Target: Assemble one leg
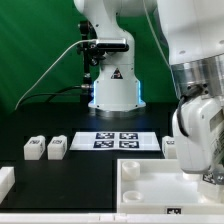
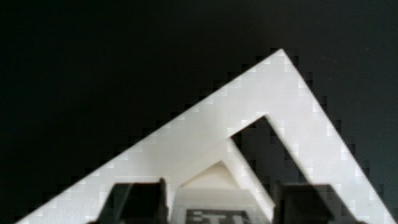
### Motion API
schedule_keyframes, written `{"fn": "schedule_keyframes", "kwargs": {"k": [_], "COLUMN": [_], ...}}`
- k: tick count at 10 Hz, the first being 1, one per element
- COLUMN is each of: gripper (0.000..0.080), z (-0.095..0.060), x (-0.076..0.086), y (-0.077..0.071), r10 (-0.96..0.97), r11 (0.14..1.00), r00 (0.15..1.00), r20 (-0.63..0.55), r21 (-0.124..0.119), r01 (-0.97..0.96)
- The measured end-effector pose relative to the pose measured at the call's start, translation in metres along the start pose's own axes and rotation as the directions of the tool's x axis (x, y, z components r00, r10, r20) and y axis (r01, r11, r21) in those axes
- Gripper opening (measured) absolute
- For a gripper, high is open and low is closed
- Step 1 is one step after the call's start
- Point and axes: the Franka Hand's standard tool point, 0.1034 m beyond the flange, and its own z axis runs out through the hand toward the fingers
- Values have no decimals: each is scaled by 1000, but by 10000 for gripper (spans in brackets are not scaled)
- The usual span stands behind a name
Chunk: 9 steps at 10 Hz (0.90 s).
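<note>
My gripper [image 1: 206, 176] hangs low at the exterior view's right, over the big white tray-like piece [image 1: 140, 192]. In the wrist view my gripper [image 2: 221, 186] is shut on a leg [image 2: 215, 205], a small white block with a black-and-white marker facing the camera. A corner of the tray-like piece [image 2: 249, 110] lies beneath it. The arm hides most of the held leg in the exterior view. Two more legs [image 1: 35, 148] [image 1: 57, 148] stand side by side at the left. A third leg [image 1: 170, 146] shows partly behind the arm.
The marker board [image 1: 118, 141] lies flat in the middle in front of the robot base [image 1: 113, 92]. Another white part [image 1: 5, 182] sits at the exterior view's far left edge. The table surface is black.
</note>
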Motion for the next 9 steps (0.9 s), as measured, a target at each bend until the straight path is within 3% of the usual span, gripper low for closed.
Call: {"fn": "schedule_keyframes", "kwargs": {"k": [2,3,4,5,6,7,9], "gripper": [292,371,551,551,629,643,649], "z": [0,1,1,-2,-9,-15,-13], "x": [-1,-1,-1,-3,-4,-2,0], "y": [1,2,2,2,4,8,12], "r10": [-45,-52,-107,-192,-370,-574,-748], "r11": [999,999,994,981,929,817,662], "r00": [999,999,994,981,929,819,663], "r20": [-1,-2,-2,1,8,16,-4], "r21": [1,0,0,-2,-24,-62,-68], "r01": [45,52,107,192,370,574,746]}}
